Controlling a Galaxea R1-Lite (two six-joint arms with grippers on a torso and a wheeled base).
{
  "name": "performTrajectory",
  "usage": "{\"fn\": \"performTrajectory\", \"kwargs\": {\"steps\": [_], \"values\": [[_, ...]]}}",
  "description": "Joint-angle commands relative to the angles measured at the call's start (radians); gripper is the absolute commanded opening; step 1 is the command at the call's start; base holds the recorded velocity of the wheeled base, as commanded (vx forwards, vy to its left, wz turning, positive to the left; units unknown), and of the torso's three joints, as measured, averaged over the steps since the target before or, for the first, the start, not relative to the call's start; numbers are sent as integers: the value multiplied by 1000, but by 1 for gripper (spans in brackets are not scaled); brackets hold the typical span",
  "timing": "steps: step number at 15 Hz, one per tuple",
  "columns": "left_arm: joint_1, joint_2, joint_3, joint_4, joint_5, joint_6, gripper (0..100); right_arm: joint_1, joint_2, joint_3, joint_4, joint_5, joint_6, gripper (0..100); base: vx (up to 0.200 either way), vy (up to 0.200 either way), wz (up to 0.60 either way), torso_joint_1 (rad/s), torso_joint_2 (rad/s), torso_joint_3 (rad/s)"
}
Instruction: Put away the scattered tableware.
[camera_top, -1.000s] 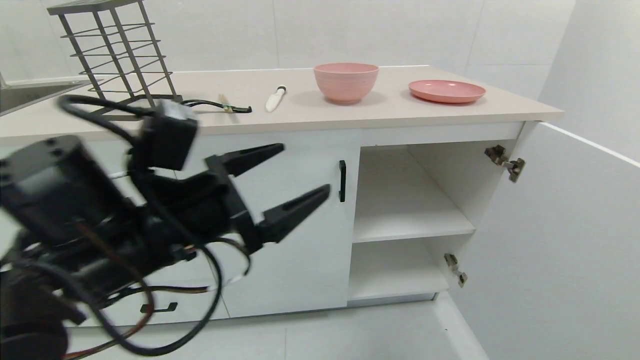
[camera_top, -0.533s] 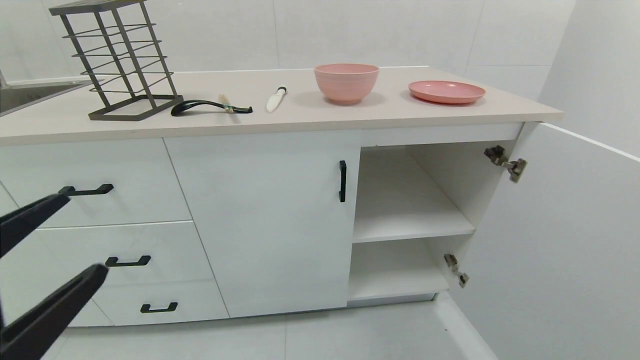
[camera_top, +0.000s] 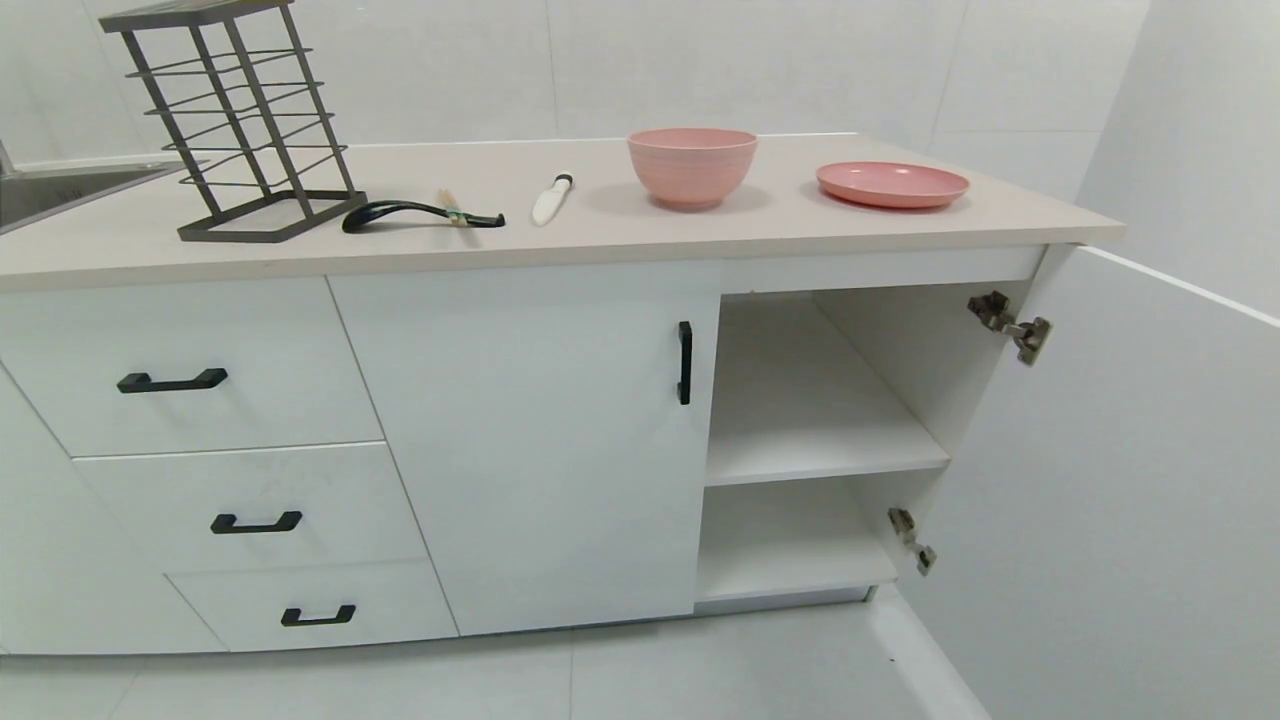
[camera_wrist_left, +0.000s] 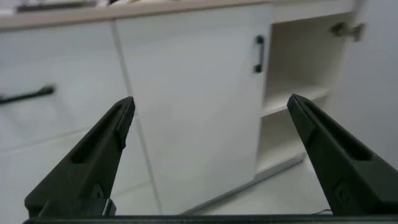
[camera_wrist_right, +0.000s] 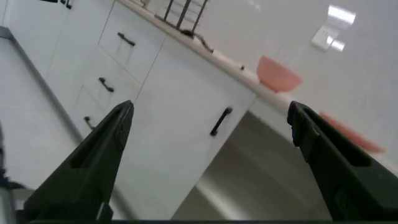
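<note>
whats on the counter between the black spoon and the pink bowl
A small white utensil lies there, apart from both spoon and bowl, in the head view.

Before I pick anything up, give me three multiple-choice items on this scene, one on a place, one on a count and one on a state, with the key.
1. Where does the pink bowl stand?
A. On the countertop, between the white utensil and the pink plate
B. On the floor
C. In the sink

2. How many black drawer handles are on the cabinet's left side?
A. Two
B. Three
C. Five

3. How is the right cupboard door?
A. Shut
B. Swung open
C. Removed

Key:
1 A: the bowl sits on the countertop with the utensil on one side and the plate on the other.
2 B: three stacked drawers carry one handle each.
3 B: the door stands wide, baring both shelves.
</note>
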Motion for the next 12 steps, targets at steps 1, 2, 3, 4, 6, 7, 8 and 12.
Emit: {"fn": "performTrajectory", "kwargs": {"steps": [1,2,3,4,6,7,8,12], "values": [[43,-121,38,129,8,5,100,-6,-239,-2,297,-75,4,100,0,0,0,0,0,0],[43,-121,38,187,27,2,100,4,-308,-7,486,-165,2,100,0,0,0,0,0,0],[43,-121,38,187,53,1,100,4,-308,-1,492,-200,14,100,0,0,0,0,0,0],[43,-121,38,189,122,2,100,4,-308,1,508,-271,51,100,0,0,0,0,0,0],[43,-121,37,200,232,-6,100,4,-308,-1,587,-486,140,100,0,0,0,0,0,0],[44,-121,31,213,261,-10,100,4,-308,-7,603,-579,152,100,0,0,0,0,0,0],[44,-121,31,216,274,-10,100,4,-308,-7,603,-635,154,100,0,0,0,0,0,0],[44,-121,40,189,326,42,100,4,-308,-1,635,-871,185,100,0,0,0,0,0,0]]}}
